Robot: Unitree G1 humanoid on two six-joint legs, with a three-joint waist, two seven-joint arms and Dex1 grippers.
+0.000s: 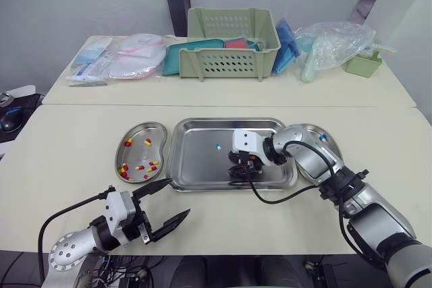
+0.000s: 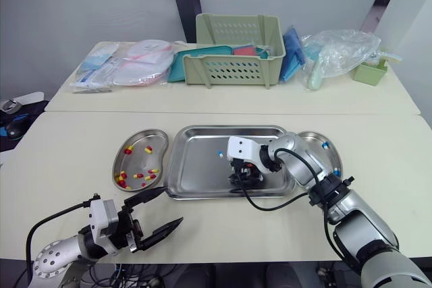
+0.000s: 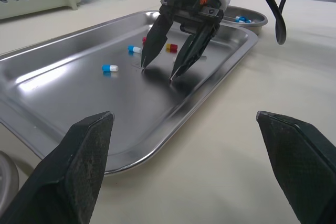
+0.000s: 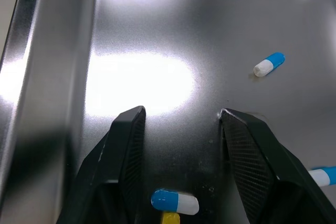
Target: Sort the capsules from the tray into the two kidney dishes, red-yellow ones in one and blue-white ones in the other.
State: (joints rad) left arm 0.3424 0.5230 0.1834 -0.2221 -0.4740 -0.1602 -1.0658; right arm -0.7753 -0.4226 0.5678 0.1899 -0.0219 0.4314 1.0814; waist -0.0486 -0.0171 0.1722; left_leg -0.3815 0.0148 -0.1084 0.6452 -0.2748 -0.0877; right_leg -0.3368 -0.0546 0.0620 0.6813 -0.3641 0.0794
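Closest, the left end effector (image 1: pixel 177 197) hangs spread wide and empty over the desk's (image 1: pixel 67 160) front edge. Beyond, the right end effector (image 1: pixel 240 172) stands tips-down in the tray (image 1: pixel 199 161), fingers parted around nothing, with blue-white capsules (image 1: pixel 218 146) nearby. Red-yellow capsules (image 1: pixel 139 167) lie in the left kidney dish (image 1: pixel 138 131).

I can read no text, number, label or brand on anything here. The flat packets (image 1: pixel 94 65) at the left end of the far desk (image 1: pixel 378 89) may carry print, but it is too small for me to tell. The blue-white capsule (image 4: pixel 175 201), seen close from my right wrist, has plain shells with no imprint I can make out.
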